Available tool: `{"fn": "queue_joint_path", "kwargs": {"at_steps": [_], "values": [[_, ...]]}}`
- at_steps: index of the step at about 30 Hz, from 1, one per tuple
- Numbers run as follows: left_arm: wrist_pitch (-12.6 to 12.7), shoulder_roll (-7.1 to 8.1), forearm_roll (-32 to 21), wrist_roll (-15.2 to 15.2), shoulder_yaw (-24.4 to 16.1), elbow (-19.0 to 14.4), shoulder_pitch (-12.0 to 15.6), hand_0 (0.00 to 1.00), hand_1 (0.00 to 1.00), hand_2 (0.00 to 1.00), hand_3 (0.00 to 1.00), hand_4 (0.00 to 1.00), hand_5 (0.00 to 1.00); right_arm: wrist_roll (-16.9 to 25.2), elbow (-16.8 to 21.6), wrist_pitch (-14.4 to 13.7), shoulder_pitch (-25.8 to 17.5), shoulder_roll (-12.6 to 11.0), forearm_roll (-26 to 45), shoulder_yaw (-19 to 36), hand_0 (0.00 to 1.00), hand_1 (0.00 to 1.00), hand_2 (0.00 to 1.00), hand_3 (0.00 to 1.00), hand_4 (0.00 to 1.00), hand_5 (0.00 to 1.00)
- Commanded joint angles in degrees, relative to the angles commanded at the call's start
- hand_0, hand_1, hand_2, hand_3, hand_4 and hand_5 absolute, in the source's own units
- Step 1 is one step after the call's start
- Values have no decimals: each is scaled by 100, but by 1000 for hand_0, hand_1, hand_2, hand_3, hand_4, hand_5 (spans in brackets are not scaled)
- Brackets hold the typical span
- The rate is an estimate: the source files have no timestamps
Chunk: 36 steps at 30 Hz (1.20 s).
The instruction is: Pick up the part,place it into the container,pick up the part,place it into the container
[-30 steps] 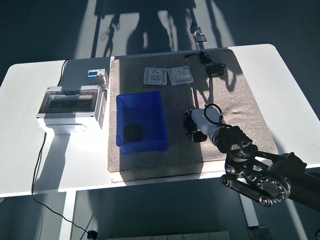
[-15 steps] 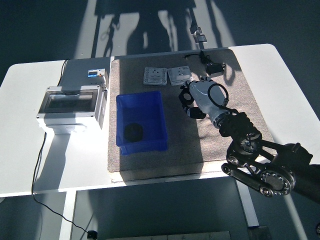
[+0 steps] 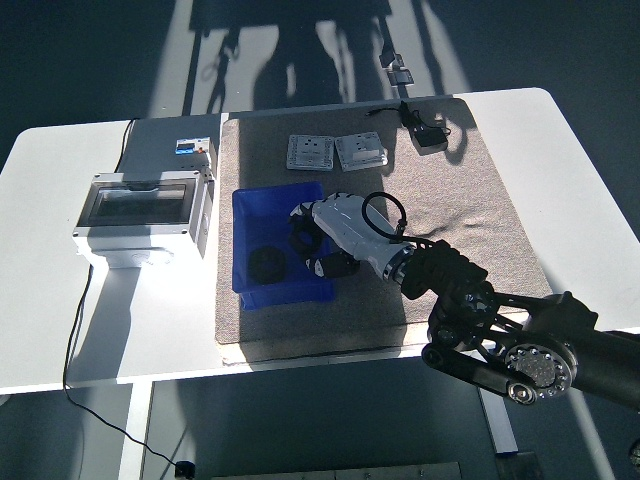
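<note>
A glossy blue plastic container [image 3: 258, 208] sits on a rough, matt grey cloth mat [image 3: 450, 210] over the smooth white table [image 3: 60, 330]

Hard sunlight, sharp shadows, dim surroundings

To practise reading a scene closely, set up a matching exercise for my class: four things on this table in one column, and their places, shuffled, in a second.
Things
1. Round black part
2. Robot's right hand
3. Grey electrical box with clear lid
4. Two square grey plates

Places
A. On the bare white table, left of the mat
B. At the mat's far edge, side by side
C. On the floor of the blue plastic container
D. Over the container's right rim

Pairs: 1-C, 2-D, 3-A, 4-B
</note>
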Motion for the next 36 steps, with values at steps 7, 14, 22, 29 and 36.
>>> {"fn": "queue_joint_path", "kwargs": {"at_steps": [7, 14, 22, 29, 36], "values": [[-15, -19, 2, 21, 9, 0, 16, 683, 559, 622, 672, 626, 828, 100, -110, -47, -12, 26, 131, -32, 905, 767, 805, 715, 508, 152], [3, -4, 45, -11, -13, 0, -18, 683, 561, 625, 675, 628, 828, 204, -119, -209, -79, 6, 243, 8, 979, 886, 913, 904, 597, 214], [24, 19, 39, -40, -46, 0, -26, 683, 561, 624, 649, 587, 826, 238, -99, -309, -197, -22, 434, 222, 998, 912, 937, 934, 632, 252], [-8, 14, 34, -23, 19, 0, -46, 683, 559, 623, 646, 593, 819, 800, 44, -1098, -590, -133, 1003, 882, 998, 971, 998, 998, 679, 296], [-7, -30, -38, -43, 23, 0, 15, 682, 563, 628, 649, 594, 811, 1715, 539, -1968, -1615, -682, 2293, 2097, 998, 933, 951, 998, 684, 320]]}}
